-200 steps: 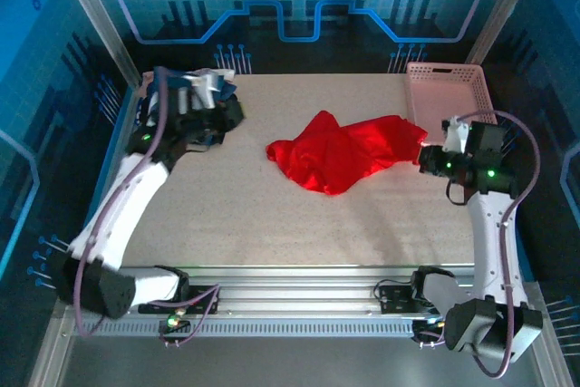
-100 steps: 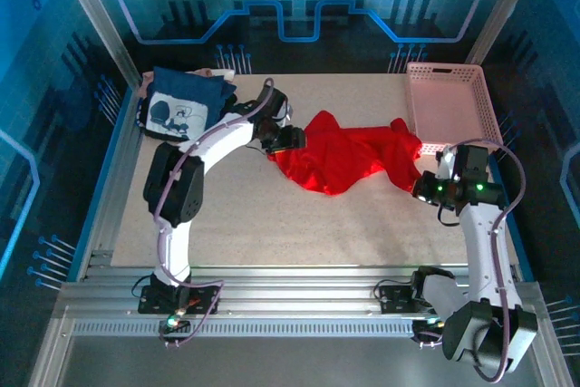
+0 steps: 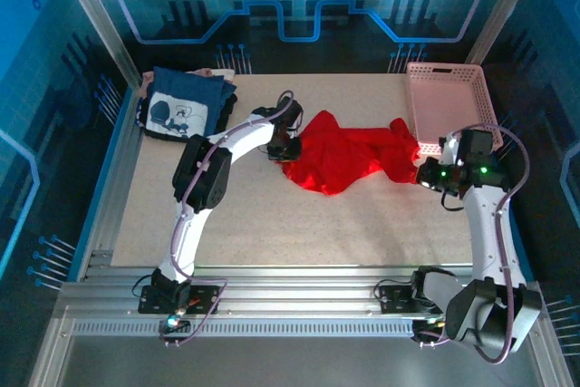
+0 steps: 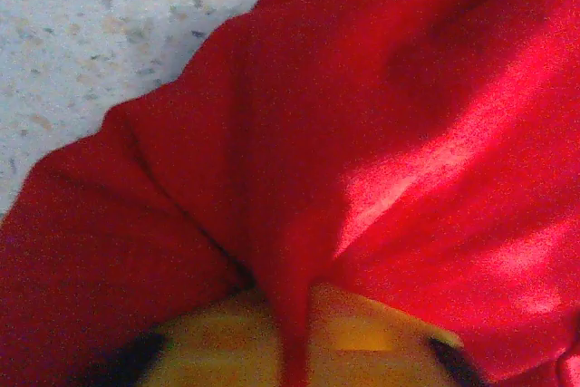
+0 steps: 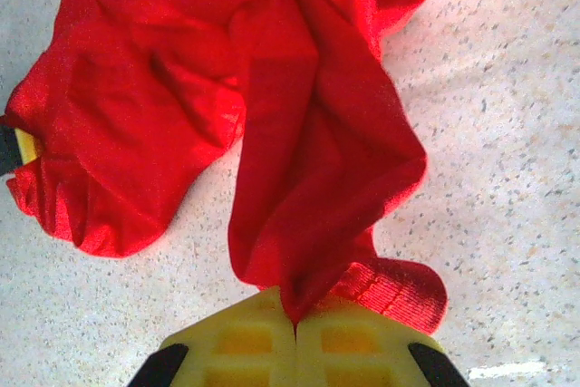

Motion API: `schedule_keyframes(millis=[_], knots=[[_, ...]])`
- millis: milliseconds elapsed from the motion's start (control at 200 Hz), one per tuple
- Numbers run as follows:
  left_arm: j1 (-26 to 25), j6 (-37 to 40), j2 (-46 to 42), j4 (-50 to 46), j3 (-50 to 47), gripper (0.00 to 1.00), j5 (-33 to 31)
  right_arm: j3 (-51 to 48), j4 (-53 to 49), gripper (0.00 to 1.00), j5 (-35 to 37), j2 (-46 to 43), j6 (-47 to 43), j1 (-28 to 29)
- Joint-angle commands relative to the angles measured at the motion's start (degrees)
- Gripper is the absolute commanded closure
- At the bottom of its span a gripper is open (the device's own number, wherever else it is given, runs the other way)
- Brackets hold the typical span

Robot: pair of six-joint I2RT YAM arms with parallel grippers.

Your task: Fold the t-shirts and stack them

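Red t-shirt (image 3: 349, 153) lies crumpled mid-table: limp, light cloth, likely to sag and bunch unless taken at opposite edges. Navy t-shirt (image 3: 181, 108) looks folded at the far-left corner. Left gripper (image 4: 294, 351) pinches the red shirt's left edge, right gripper (image 5: 296, 337) pinches its right edge

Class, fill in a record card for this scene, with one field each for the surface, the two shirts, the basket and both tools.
surface: speckled beige table
shirt one: bright red cloth t-shirt, crumpled mid-table, not folded
shirt two: navy blue cloth t-shirt with a white print, folded, far left corner
container: pink plastic lattice basket, far right corner
left tool: shut on the red shirt's left edge
right tool: shut on the red shirt's right end, near the ribbed hem
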Motion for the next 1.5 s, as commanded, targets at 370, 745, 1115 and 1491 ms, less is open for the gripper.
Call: schedule_keyframes(millis=[370, 745, 1115, 1491], knots=[[5.8, 2.8, -19.8, -0.5, 31.9, 1.0, -4.9, 10.6, 2.2, 0.96, -4.1, 7.6, -0.7, -3.5], [5.2, 1.4, -14.5, 4.5, 53.4, 1.0, 6.1, 15.5, 5.3, 0.96, -8.3, 14.4, 4.5, -5.3], [10.2, -1.4, -13.2, 11.1, 51.8, 1.0, 11.5, 26.2, 4.9, 0.97, -9.5, 19.2, 3.9, -9.9], [19.0, -4.1, -14.5, 19.0, 50.6, 1.0, 17.8, 48.6, 5.8, 0.98, -11.1, 29.4, 8.0, -9.2]])
